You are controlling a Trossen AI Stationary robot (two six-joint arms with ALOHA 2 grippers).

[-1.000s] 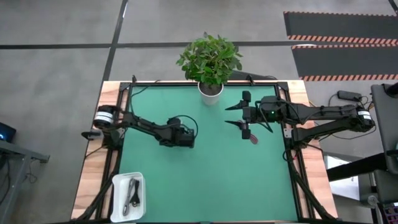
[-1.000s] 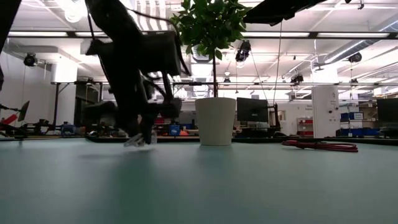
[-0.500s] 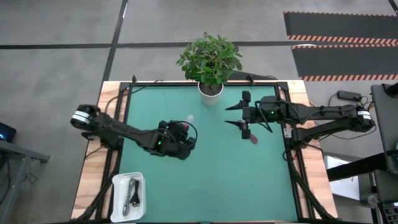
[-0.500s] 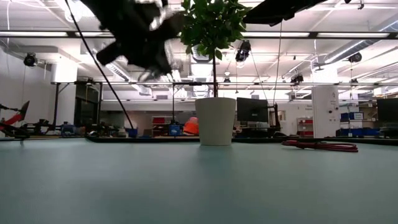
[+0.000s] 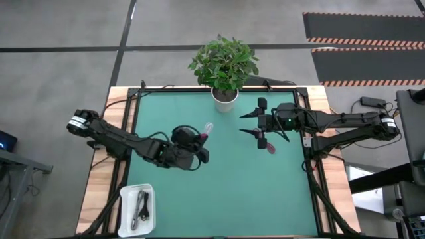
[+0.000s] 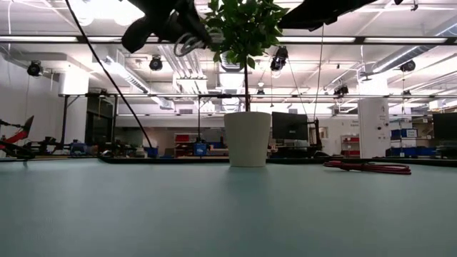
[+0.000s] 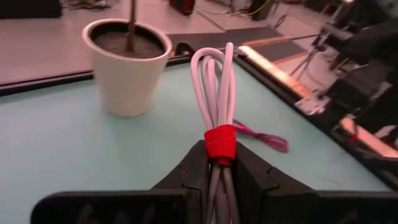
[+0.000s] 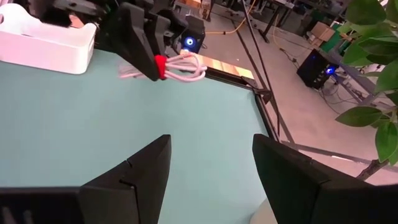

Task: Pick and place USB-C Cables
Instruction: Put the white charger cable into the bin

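My left gripper (image 5: 198, 137) is raised above the mat's middle, shut on the white cable bundle with the red tie (image 5: 206, 127) (image 7: 217, 81). The low view shows this gripper (image 6: 178, 25) high above the table. The magenta bundle (image 5: 269, 147) (image 7: 263, 136) lies flat on the mat, just near of my right gripper (image 5: 250, 123). That gripper hovers open to the right of the plant pot (image 5: 224, 97), and in its own view (image 8: 211, 165) it faces the left one. A grey and a black bundle (image 5: 141, 207) lie in the white tray (image 5: 126, 199). My left gripper pinches the white bundle between its two fingers (image 7: 194, 169) right at the red tie (image 7: 220, 143). The fingers lie along the bundle, and its looped end (image 7: 214, 59) sticks out past the fingertips. The bundle is lifted clear of the mat, pointing toward the far right.
The potted plant (image 6: 247, 139) stands at the middle of the far edge. The white tray (image 8: 46, 43) sits at the near left corner. Black frame rails (image 5: 130, 133) run along the mat's sides. Bare green mat (image 5: 252, 192) fills the near right.
My left gripper has risen from the mat, carrying the white bundle clear of the table. It has tipped from pointing down to pointing toward the far right, and the arm's base has swung. My right arm has kept still.
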